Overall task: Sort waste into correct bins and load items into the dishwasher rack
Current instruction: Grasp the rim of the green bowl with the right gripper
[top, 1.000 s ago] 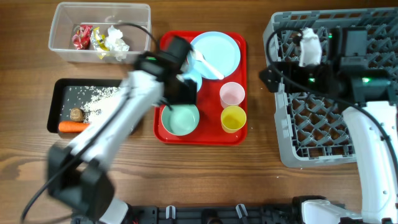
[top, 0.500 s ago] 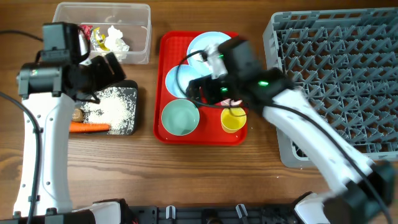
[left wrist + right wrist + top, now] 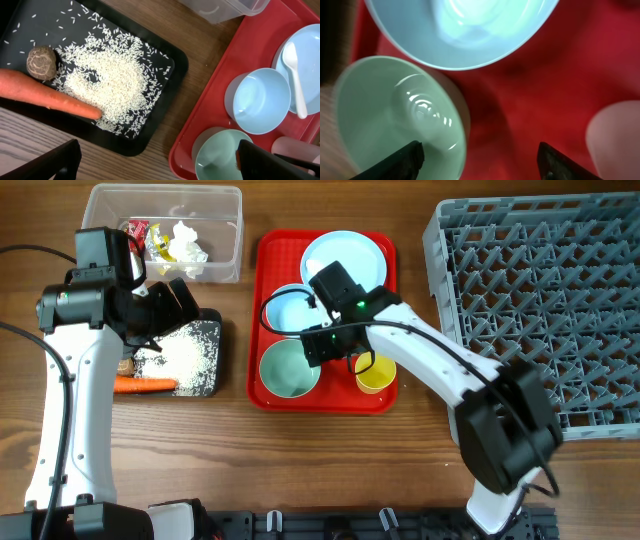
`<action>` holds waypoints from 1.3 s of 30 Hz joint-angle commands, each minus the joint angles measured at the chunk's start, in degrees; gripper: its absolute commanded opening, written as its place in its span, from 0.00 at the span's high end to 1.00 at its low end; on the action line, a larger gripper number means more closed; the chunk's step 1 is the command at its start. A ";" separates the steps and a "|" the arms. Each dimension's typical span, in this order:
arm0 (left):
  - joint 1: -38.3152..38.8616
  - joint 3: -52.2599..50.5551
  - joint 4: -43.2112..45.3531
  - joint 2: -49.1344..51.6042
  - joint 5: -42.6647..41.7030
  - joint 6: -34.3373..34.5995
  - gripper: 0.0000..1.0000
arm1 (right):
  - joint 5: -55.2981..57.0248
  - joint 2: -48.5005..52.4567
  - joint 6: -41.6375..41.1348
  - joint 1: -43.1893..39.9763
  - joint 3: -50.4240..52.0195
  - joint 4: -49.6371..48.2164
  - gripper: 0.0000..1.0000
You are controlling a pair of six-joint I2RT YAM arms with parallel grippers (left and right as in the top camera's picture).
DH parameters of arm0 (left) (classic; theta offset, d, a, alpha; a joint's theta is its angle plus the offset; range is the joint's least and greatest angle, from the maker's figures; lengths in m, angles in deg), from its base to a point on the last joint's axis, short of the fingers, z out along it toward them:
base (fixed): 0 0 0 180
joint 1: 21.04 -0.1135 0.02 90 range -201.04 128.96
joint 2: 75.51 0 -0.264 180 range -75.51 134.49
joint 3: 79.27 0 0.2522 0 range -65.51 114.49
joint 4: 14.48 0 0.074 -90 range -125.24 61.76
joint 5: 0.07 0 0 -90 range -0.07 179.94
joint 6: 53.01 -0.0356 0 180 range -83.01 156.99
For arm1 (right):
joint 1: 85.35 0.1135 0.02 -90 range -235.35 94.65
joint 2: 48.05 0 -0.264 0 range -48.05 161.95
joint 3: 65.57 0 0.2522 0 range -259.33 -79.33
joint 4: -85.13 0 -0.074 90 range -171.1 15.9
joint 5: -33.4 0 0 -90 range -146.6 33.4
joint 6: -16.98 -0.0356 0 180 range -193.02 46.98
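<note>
Dishwasher rack (image 3: 540,300) sits on the right, and no dishes show in it yet. Next biggest is the red tray (image 3: 330,398) in the middle, where the dishes wait. Wrappers and tissue lie in the clear tub (image 3: 232,240). Rice (image 3: 115,82) and the carrot (image 3: 45,95) lie in the black tray (image 3: 212,385), so the sorting looks done. I think loading is just starting.

The plate (image 3: 355,250) is at the back of the red tray. The pale green bowl (image 3: 395,115) is at the front.

The right gripper (image 3: 480,165) hangs low over that bowl. Its jaws are apart with the bowl's rim between them, and they hold nothing. Next it should pinch the rim, lift, and carry the bowl to the rack.

The left gripper (image 3: 162,165) is wide open and empty by the black tray.
</note>
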State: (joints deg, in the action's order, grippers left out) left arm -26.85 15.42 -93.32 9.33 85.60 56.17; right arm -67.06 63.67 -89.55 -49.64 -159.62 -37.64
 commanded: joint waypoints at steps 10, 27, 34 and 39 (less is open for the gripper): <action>-0.26 -0.37 1.27 0.37 -0.02 -0.96 0.00 | -1.84 2.95 2.19 0.35 -0.26 -1.09 0.76; -0.26 -0.37 2.10 0.37 0.00 -0.96 0.00 | -3.43 0.09 6.03 0.33 -4.48 3.93 0.96; -0.26 -0.37 2.56 0.37 -0.02 -0.94 0.00 | 12.59 -10.71 6.08 0.26 -12.13 11.06 0.96; -0.26 -0.37 2.75 0.37 -0.04 -0.94 0.00 | 30.42 -15.78 6.05 -0.17 -14.32 11.76 0.96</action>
State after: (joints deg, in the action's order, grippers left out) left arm -26.85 15.42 -90.89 9.35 85.60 56.17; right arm -53.83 51.78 -84.02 -49.43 -172.26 -25.86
